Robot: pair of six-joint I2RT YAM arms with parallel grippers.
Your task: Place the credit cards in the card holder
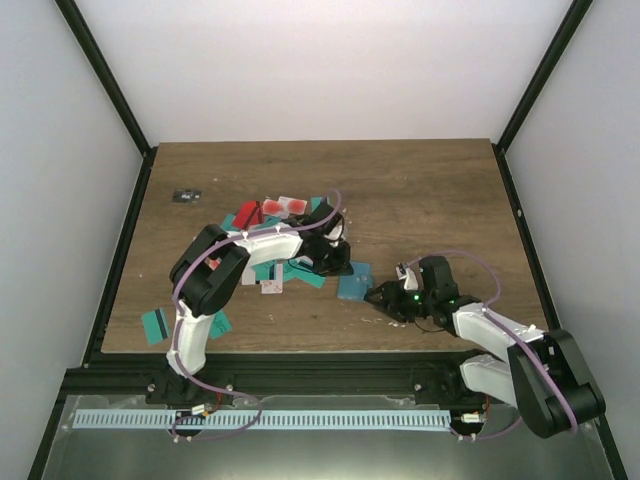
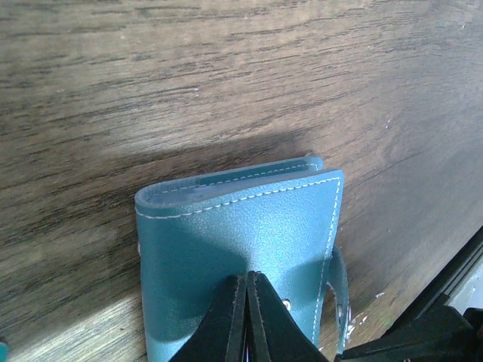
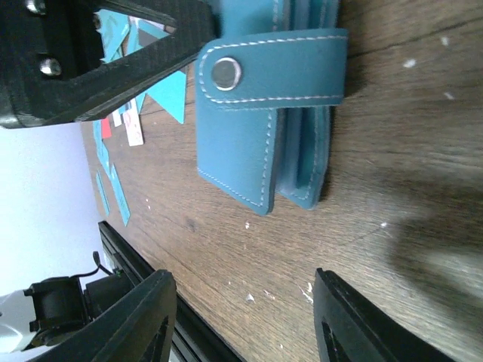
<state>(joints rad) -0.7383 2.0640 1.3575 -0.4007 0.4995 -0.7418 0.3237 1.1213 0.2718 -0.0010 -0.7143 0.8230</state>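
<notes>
Card holder (image 1: 353, 284) lies folded flat on table (image 1: 430, 190), front-centre, between the two grippers. Snap strap (image 3: 272, 72) wraps over one edge. Left gripper (image 2: 247, 276) is closed tight, tips pressed together on the holder's top cover, nothing between them. Right gripper (image 3: 241, 275) sits just beside the holder on its right side, jaws apart, empty, not touching it. Credit cards (image 1: 272, 212) are scattered in a loose pile left of and behind the holder, partly under the left arm. Two stray teal cards (image 1: 155, 325) lie near the left front edge.
</notes>
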